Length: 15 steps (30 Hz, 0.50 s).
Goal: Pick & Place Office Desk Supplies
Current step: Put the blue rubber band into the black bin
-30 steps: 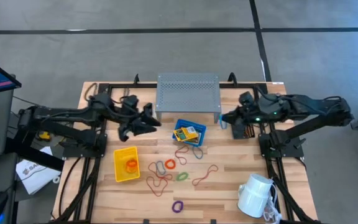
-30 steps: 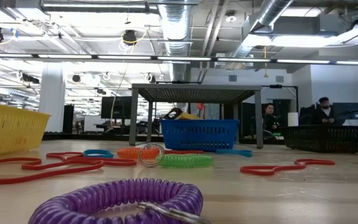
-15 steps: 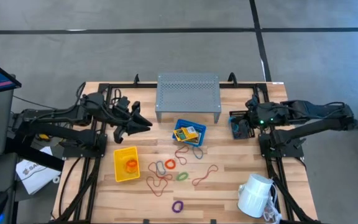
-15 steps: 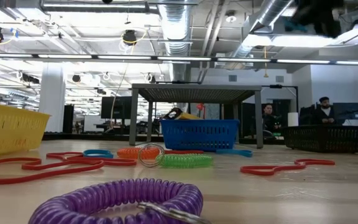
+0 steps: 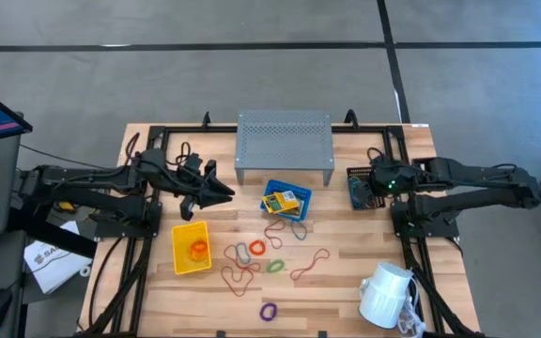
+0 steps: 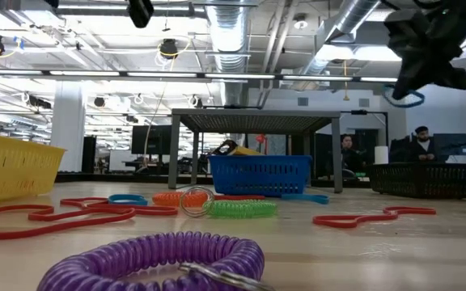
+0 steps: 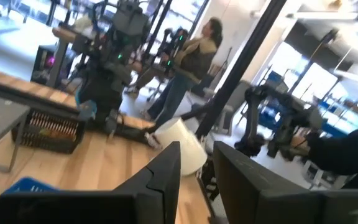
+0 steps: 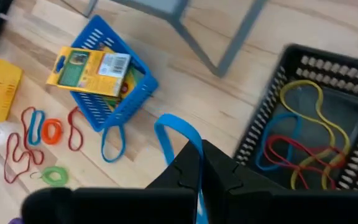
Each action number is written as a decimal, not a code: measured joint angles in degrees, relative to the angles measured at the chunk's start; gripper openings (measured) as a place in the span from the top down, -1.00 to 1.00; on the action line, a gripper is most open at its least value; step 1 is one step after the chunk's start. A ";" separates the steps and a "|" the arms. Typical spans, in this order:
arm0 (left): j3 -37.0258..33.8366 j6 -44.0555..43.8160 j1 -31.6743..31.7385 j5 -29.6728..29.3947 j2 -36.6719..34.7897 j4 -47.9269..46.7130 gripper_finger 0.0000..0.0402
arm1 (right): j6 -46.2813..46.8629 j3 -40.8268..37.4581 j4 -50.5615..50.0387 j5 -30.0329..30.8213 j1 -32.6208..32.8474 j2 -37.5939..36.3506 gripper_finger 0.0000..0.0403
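Looking down from the high view, we see the right pincer [image 5: 358, 188] hanging over the near-left rim of the black-mesh bin [image 5: 362, 180] at the right of the table [image 5: 346, 282]. The left pincer [image 5: 224, 194] hovers left of the blue bin [image 5: 286, 201] and beyond the yellow bin [image 5: 191, 248]. Loose loops [image 5: 272, 244] lie mid-table, nearer the left arm; the purple loop [image 5: 269, 311] sits nearest the front edge. The white mug [image 5: 386, 294] stands at the near right, the grey riser [image 5: 285, 141] at the far middle.

In the low view, the right pincer [image 6: 425, 47] is high above the black-mesh bin [image 6: 427, 179], a blue loop [image 6: 401, 99] dangling beneath it.

From the left wrist view, the left pincer [image 7: 197, 171] stands partly open with nothing between its fingers.

From the right wrist view, the right pincer [image 8: 202, 163] is clamped on the blue loop [image 8: 180, 140], which trails out toward the blue bin [image 8: 118, 81] holding the yellow packets [image 8: 94, 70]. The black-mesh bin [image 8: 319, 130], already holding several bands, lies just beside the fingers. We judge the drop needs a short shift inward across the bin's rim, with open room above it and only the riser's leg nearby.
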 joint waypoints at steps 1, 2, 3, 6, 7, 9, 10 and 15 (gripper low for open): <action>-1.12 -1.02 0.00 -0.02 -0.02 2.54 0.56 | 0.06 -0.36 0.10 -0.60 -0.84 -0.68 1.00; -2.22 -1.51 0.00 -0.04 -0.02 4.89 0.56 | 0.08 -0.90 0.03 -1.20 -1.69 -1.44 1.00; -3.19 -2.13 0.00 -0.06 0.00 7.07 0.56 | -0.09 -1.69 -0.25 -2.18 -2.63 -2.20 1.00; -5.48 -3.05 0.00 -0.06 -0.02 11.80 0.56 | -0.31 -3.86 -0.48 -5.06 -5.75 -4.54 1.00; -6.20 -3.37 0.00 -0.16 -0.02 12.74 0.56 | -0.30 -4.47 -1.44 -5.86 -6.78 -5.33 1.00; -7.16 -4.55 0.00 -0.70 0.00 13.52 0.56 | -0.31 -5.83 -2.80 -7.35 -8.82 -6.65 1.00; -7.41 -5.07 0.00 -0.94 0.00 13.62 0.56 | -0.34 -6.49 -2.85 -8.04 -9.85 -7.11 1.00; -7.53 -5.89 0.00 -1.32 0.00 13.81 0.56 | -0.48 -8.21 -4.59 -9.93 -14.62 -8.93 1.00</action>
